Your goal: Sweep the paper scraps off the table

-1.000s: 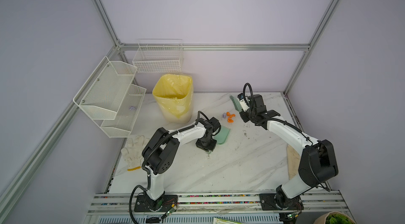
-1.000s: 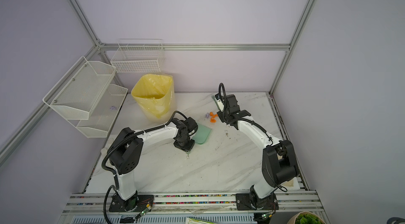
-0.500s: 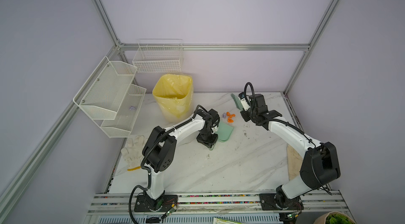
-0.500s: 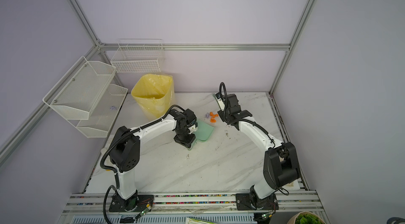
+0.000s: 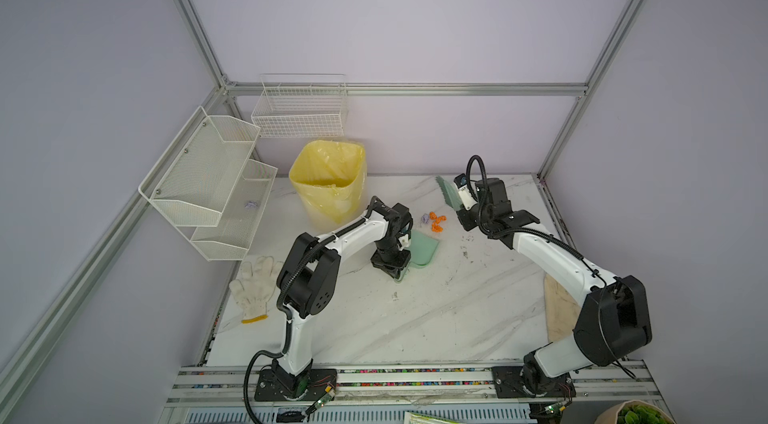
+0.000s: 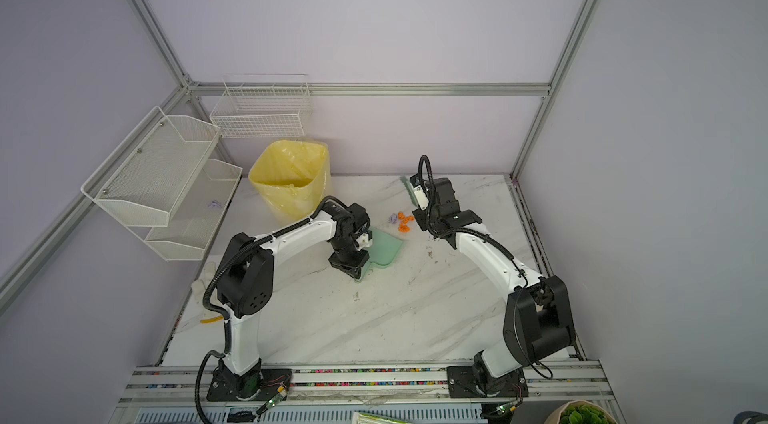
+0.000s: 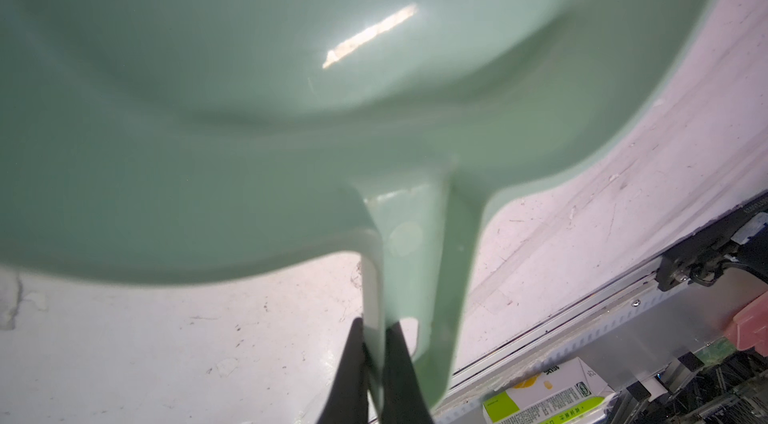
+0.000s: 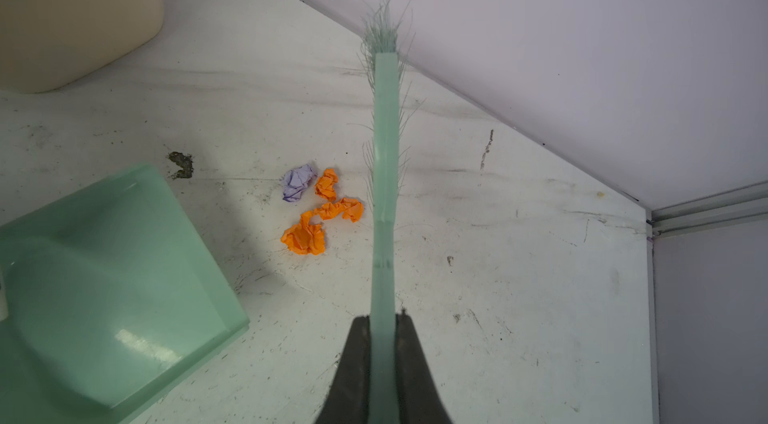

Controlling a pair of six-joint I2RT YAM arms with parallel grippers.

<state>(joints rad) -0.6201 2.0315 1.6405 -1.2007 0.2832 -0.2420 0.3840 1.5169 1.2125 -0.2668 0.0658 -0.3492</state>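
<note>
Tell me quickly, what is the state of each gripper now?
Left gripper: shut on the dustpan handle.
Right gripper: shut on the brush.

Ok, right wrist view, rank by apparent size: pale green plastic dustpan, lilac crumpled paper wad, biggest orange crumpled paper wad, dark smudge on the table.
Largest first:
pale green plastic dustpan, by far
biggest orange crumpled paper wad
lilac crumpled paper wad, only slightly smaller
dark smudge

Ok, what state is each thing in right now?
Left hand: shut on dustpan handle.
Right hand: shut on brush handle.
Dustpan: empty, mouth facing scraps.
Brush: beside scraps, opposite dustpan.
Scraps: loose on table, unswept.
Bin: upright, open, lined.
Glove: lying flat.
</note>
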